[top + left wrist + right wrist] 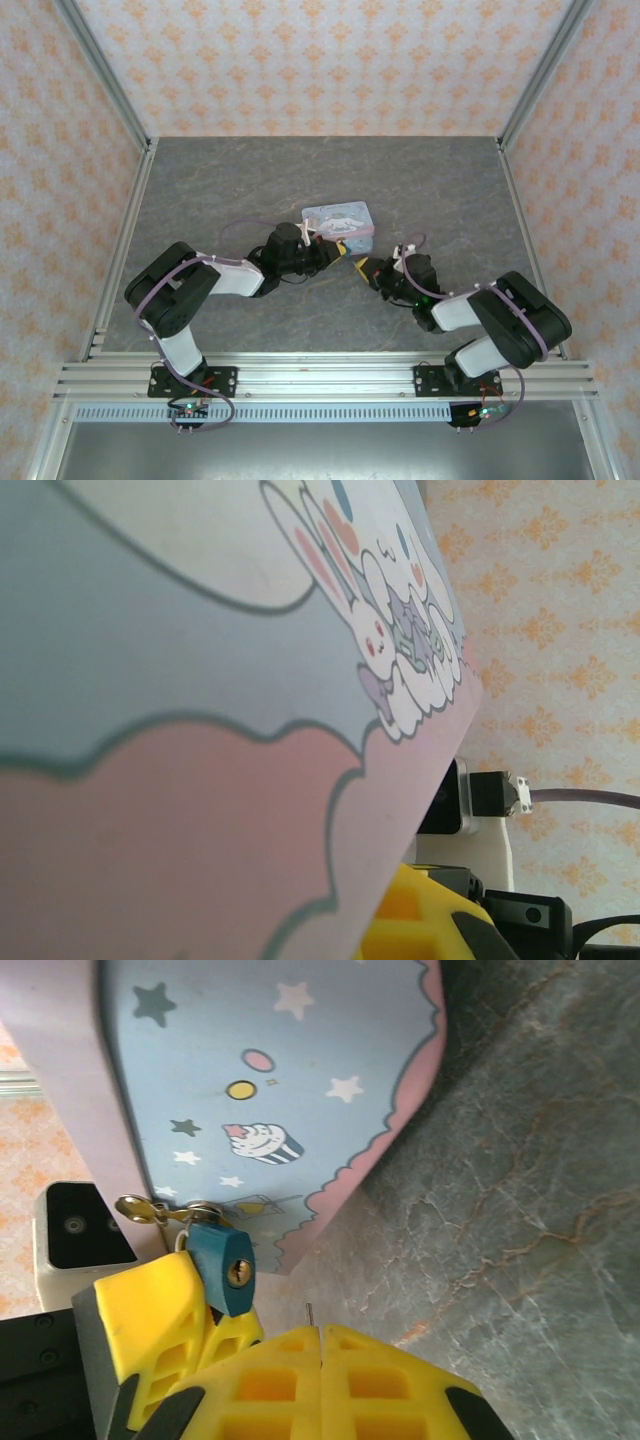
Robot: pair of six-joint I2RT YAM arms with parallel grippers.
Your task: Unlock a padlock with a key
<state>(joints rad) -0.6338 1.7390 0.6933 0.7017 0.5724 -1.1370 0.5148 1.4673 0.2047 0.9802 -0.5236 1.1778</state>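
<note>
The grey table (200,190) takes up the middle of the top view. The tin box (335,215) sits a little above the middle of it. It is pink and blue, with bunnies, stars and a cupcake drawn on it.

Both arms reach in from the bottom of the top view and meet just under the box. The left gripper (335,250) is at the box's lower edge. The right gripper (320,1332) is just beside it, a bit lower and more to the right.

In the right wrist view, the box fills the top left. The right gripper's two yellow fingers (400,1390) are at the bottom, pushed tight together. The left gripper's yellow fingers (150,1295) are at the lower left. I cannot tell if they are apart or together.

The padlock (222,1265) is small and blue. It hangs at the box's lower edge, left of the middle, touching the left gripper's yellow fingers. Its gold keyhole faces the camera. It is up and to the left of the right gripper's tips, near them but not touching.

The key (309,1312) is a thin sliver. It pokes up from between the right gripper's closed tips, just right of the padlock.
</note>
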